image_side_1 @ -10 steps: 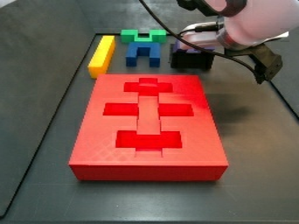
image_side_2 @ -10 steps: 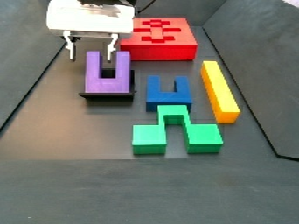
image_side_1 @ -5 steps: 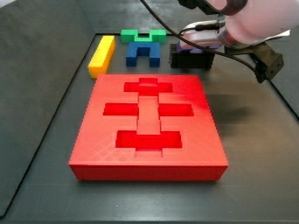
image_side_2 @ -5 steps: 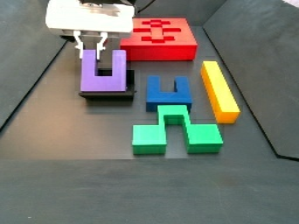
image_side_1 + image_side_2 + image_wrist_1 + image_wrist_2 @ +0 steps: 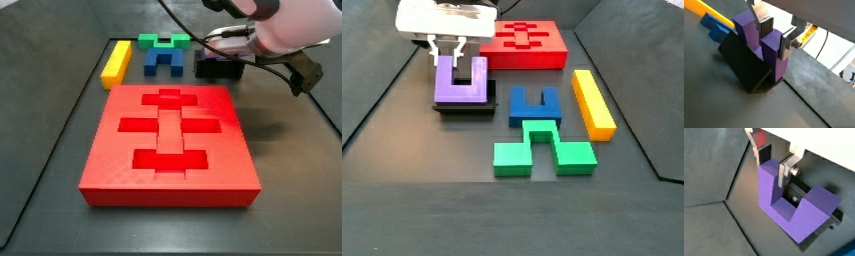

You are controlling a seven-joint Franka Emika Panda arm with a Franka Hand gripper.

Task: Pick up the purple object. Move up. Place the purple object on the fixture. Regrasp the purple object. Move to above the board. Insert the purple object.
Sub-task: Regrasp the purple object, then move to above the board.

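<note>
My gripper [image 5: 445, 46] sits narrow, fingers [image 5: 784, 172] clamping one prong of the purple object [image 5: 458, 83], which stands in the fixture [image 5: 466, 106] near the board [image 5: 529, 45]'s corner.

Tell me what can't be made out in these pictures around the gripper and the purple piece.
- Purple object in a side view: partly hidden behind the arm; only a little shows above the fixture.
- Fixture's inside: covered by the purple object in one wrist view.
- Board: outside both wrist views.
</note>
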